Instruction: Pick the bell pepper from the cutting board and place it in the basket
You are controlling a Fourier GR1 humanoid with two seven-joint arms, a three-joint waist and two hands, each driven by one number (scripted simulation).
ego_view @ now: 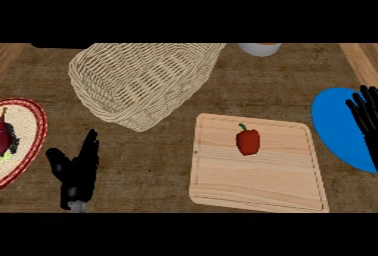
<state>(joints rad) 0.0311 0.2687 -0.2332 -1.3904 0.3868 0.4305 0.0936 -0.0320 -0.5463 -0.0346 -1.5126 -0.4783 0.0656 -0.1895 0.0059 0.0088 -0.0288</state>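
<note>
Bell pepper (248,141) on cutting board (258,165) — basket (140,80) apart

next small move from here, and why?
Probably bring the right hand in left over the bell pepper. The pepper lies untouched on the cutting board, both hands are open, and the right hand is nearer than the left hand.

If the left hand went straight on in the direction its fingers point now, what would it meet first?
The left hand points up the view, slightly right. First comes bare counter, then probably the lower wall of the wicker basket, though height is unclear. The plate stays to its left.
</note>
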